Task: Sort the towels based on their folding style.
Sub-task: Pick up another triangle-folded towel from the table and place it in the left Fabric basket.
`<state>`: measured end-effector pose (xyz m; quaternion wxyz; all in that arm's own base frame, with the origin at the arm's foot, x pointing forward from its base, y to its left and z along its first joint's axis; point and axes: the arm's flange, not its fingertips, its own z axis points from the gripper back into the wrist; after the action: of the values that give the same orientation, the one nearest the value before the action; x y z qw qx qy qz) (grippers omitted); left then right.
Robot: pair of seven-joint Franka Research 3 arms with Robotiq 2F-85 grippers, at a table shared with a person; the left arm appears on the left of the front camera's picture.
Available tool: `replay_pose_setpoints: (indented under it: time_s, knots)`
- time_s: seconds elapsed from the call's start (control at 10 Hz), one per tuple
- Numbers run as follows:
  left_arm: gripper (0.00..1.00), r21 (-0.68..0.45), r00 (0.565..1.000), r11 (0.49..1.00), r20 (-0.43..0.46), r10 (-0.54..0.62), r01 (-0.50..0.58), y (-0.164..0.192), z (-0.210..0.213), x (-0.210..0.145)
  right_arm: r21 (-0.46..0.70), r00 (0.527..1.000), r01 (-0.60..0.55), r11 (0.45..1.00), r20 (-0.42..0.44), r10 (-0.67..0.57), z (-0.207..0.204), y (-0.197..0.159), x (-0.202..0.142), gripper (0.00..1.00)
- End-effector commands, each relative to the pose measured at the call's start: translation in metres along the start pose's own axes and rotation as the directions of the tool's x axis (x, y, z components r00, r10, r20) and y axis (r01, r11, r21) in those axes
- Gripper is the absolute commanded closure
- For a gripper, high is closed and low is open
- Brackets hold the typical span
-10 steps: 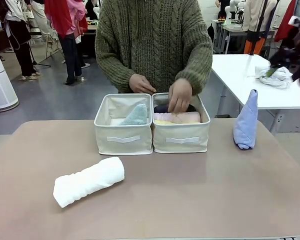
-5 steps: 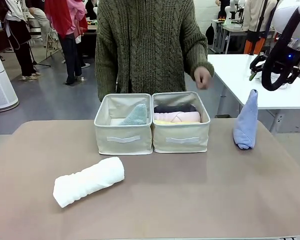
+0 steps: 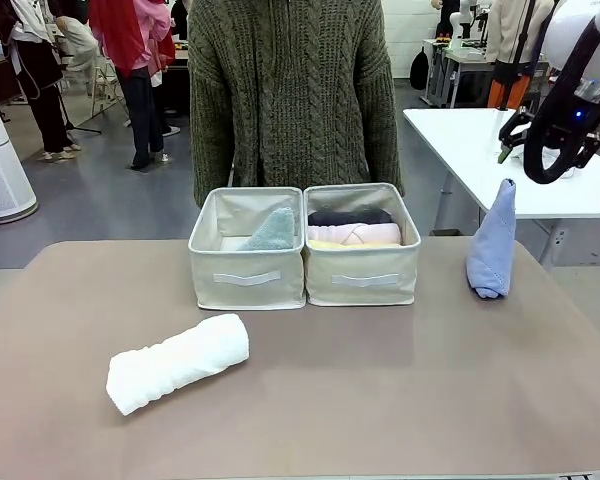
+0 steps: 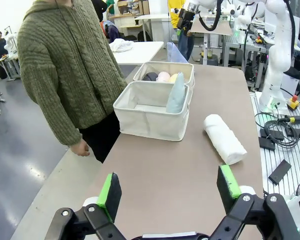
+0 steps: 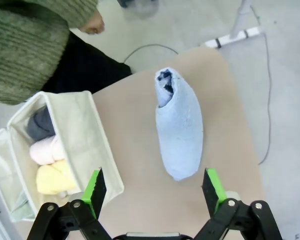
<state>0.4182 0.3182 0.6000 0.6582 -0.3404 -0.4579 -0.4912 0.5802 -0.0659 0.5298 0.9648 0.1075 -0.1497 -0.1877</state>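
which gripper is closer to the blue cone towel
Right. The right gripper hangs open above the blue cone towel, not touching it. The left gripper, also open, sits at the opposite end of the table, beyond both bins.

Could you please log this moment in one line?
right claw open over blue cone towel | left claw open | white roll unsorted

The white rolled towel (image 3: 177, 363) and blue cone towel (image 3: 491, 243) are nubby terry cloth, the left bin (image 3: 245, 290) and right bin (image 3: 365, 290) stiff matt woven fabric, the worktop (image 3: 380, 400) smooth and matt, the person's sweater (image 3: 290, 90) chunky cable knit.
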Motion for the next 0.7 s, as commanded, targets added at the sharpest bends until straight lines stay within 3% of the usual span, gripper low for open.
replay_pose_setpoints:
  time_s: [0.0, 0.4, 0.6]
  knots:
    - [0.0, 0.003, 1.0, 1.0, -0.017, 0.005, -0.005, -0.003, 0.0, 0.001, -0.052, 0.999, -0.002, 0.999, -0.043, 0.0, -0.027, 0.004, 0.026, 0.0]
    - [0.0, 0.003, 1.0, 1.0, -0.017, 0.005, -0.005, -0.003, 0.0, 0.001, -0.154, 0.999, -0.016, 0.988, -0.043, 0.009, -0.061, 0.01, 0.047, 0.0]
    - [0.0, 0.003, 1.0, 1.0, -0.017, 0.005, -0.005, -0.003, 0.0, 0.001, -0.159, 0.996, -0.025, 0.987, -0.089, 0.011, -0.077, 0.011, 0.048, 0.0]
